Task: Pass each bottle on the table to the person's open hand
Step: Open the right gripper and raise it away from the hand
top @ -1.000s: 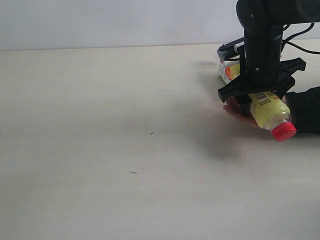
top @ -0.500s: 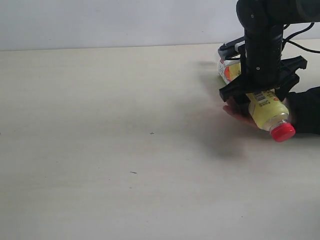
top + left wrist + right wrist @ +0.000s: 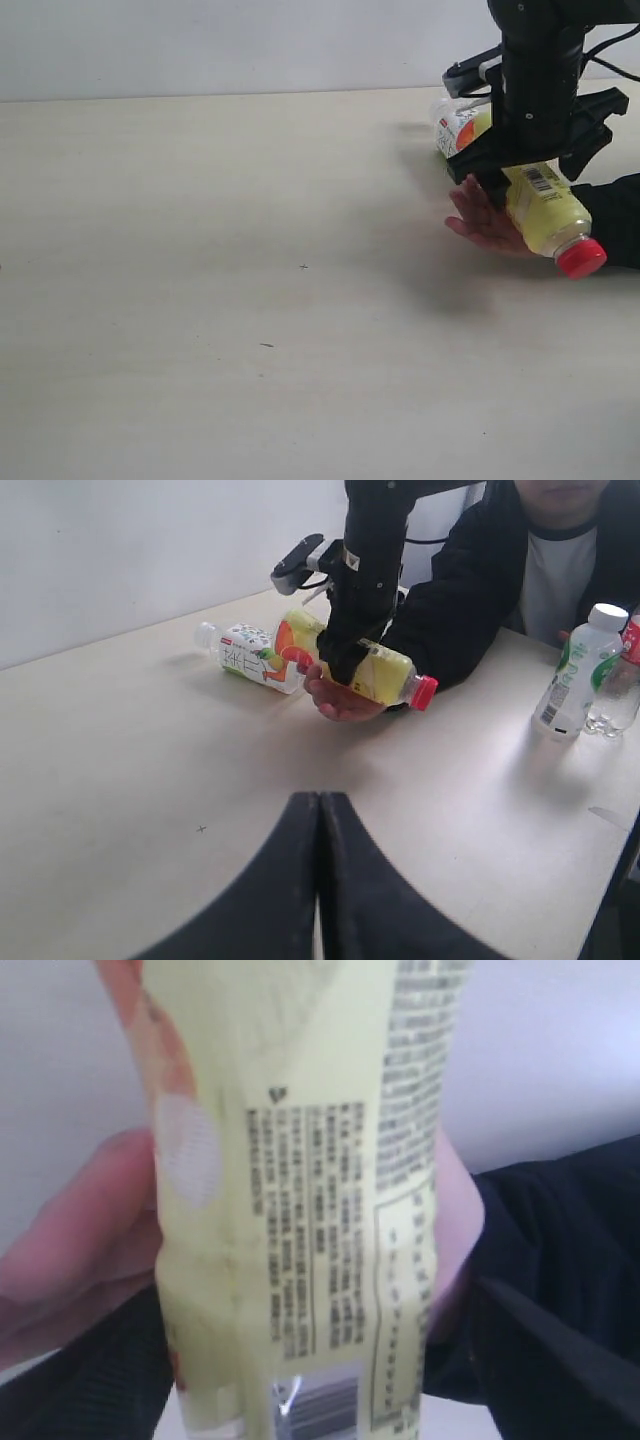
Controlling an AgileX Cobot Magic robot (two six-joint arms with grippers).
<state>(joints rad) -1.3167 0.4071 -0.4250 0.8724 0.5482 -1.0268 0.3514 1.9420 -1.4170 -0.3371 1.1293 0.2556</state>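
A yellow bottle [image 3: 545, 210] with a red cap [image 3: 581, 258] lies across the person's open hand [image 3: 478, 218] on the right of the table [image 3: 250, 250]. My right gripper [image 3: 530, 160] hangs just above it, open, its fingers spread wider than the bottle. The right wrist view shows the bottle's label [image 3: 300, 1210] between the fingers and the hand [image 3: 70, 1250] under it. A clear bottle with a colourful white label [image 3: 455, 125] lies on the table behind the hand. My left gripper [image 3: 320, 802] is shut and empty, well away from them.
The person's black sleeve [image 3: 612, 215] rests on the table at the right edge. In the left wrist view a green-white bottle [image 3: 578, 670] and a red-labelled bottle [image 3: 625, 680] stand upright beside the person [image 3: 540, 570].
My right gripper has opened wider and risen off the yellow bottle, shifting slightly right. The bottle stays in the hand. The left gripper has not moved.
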